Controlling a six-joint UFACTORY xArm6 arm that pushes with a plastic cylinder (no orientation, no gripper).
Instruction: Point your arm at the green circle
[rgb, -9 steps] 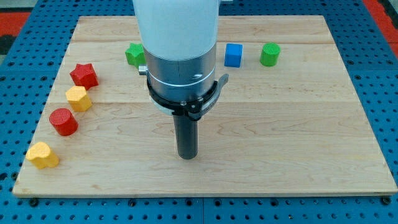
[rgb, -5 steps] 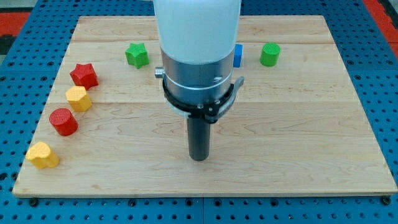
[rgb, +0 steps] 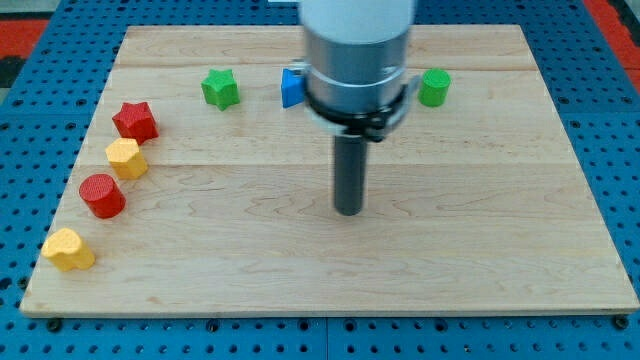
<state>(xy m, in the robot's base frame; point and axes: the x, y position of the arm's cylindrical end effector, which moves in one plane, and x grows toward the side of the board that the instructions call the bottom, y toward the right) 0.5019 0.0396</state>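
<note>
The green circle (rgb: 434, 88) stands near the view's top right on the wooden board (rgb: 500, 220). My tip (rgb: 348, 211) rests on the board near its middle, below and to the left of the green circle, well apart from it. The arm's body hides the strip of board just left of the green circle.
A green star (rgb: 220, 89) sits at the top left. A blue block (rgb: 290, 88) shows partly beside the arm. Down the left side lie a red star (rgb: 135, 121), a yellow block (rgb: 126, 158), a red circle (rgb: 101, 195) and another yellow block (rgb: 67, 249).
My tip has slid right and a little towards the view's top. The arm now hides the blue cube seen before and uncovers another blue block on its left.
</note>
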